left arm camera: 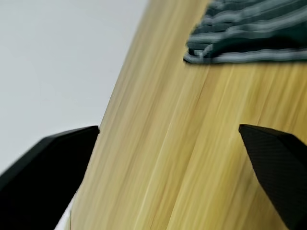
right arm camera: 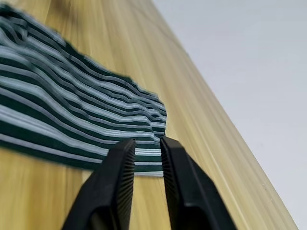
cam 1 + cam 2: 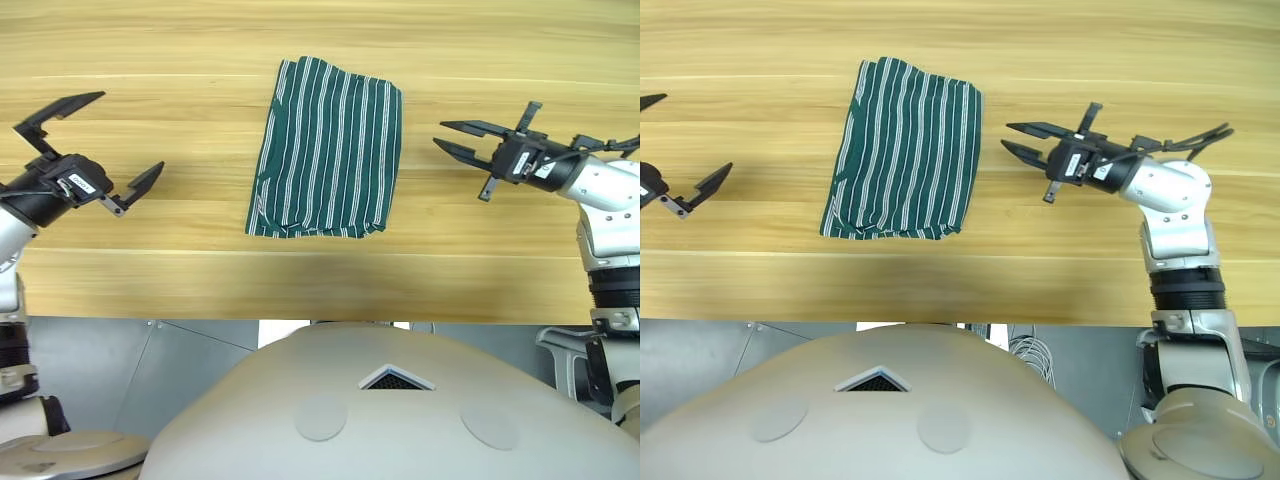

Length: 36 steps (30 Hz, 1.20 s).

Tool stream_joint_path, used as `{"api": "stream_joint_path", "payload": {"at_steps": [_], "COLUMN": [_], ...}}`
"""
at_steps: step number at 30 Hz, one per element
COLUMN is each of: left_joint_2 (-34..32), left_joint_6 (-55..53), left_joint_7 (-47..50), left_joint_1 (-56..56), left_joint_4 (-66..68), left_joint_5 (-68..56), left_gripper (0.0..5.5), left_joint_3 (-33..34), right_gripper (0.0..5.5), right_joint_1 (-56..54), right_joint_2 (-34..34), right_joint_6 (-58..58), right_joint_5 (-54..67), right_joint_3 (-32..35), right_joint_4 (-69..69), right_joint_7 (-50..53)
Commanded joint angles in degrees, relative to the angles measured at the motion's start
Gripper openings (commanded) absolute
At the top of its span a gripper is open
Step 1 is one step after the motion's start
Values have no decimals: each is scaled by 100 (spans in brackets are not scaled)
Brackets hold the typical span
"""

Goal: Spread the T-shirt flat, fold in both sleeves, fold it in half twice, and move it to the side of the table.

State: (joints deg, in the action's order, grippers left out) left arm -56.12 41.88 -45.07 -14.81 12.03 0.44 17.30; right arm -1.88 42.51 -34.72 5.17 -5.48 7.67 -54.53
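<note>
The T-shirt [image 3: 328, 150], dark green with thin white stripes, lies folded into a compact rectangle at the middle of the wooden table [image 3: 150, 270]. My left gripper [image 3: 130, 130] hovers well to the shirt's left, fingers spread wide with nothing between them; its wrist view shows a corner of the shirt [image 1: 249, 33] far ahead. My right gripper [image 3: 438, 134] hangs just off the shirt's right edge, pointing at it, fingers drawn together to a narrow slit and holding nothing. In the right wrist view the fingertips [image 2: 125, 148] stand in front of the shirt's near corner [image 2: 57, 110].
Bare wood stretches on both sides of the shirt and behind it. The table's front edge [image 3: 300, 318] runs close to the robot. Beyond the table edge in the wrist views is pale floor [image 1: 53, 62].
</note>
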Motion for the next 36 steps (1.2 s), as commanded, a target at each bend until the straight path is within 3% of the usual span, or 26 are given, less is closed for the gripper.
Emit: {"api": "stream_joint_path", "payload": {"at_steps": [1,4,10,22,33,36], "left_joint_2": [-337,-170,119,431,1200,1212], "left_joint_6": [488,662,1214,2061,2201,2312], "left_joint_7": [-391,-464,-158,213,773,810], "left_joint_1": [261,683,1367,2111,2669,2704], "left_joint_4": [193,34,410,1205,2144,2277], "left_joint_5": [402,575,1579,2693,3146,3094], "left_gripper": [540,540,540,540,540,476], "left_joint_3": [-670,-1270,-2130,-3535,-4502,-4696], "right_gripper": [169,226,333,333,333,338], "right_joint_1": [552,667,307,-877,-1183,-1212], "right_joint_2": [363,421,148,-684,-763,-741], "right_joint_6": [-406,-296,-615,-1082,-1165,-1264], "right_joint_5": [-214,-284,-1059,-3042,-3178,-3061], "right_joint_3": [-487,-815,-1114,-1686,-2028,-2074], "right_joint_4": [93,27,249,1015,1159,1209], "right_joint_7": [-550,-831,-444,1256,1661,1681]}}
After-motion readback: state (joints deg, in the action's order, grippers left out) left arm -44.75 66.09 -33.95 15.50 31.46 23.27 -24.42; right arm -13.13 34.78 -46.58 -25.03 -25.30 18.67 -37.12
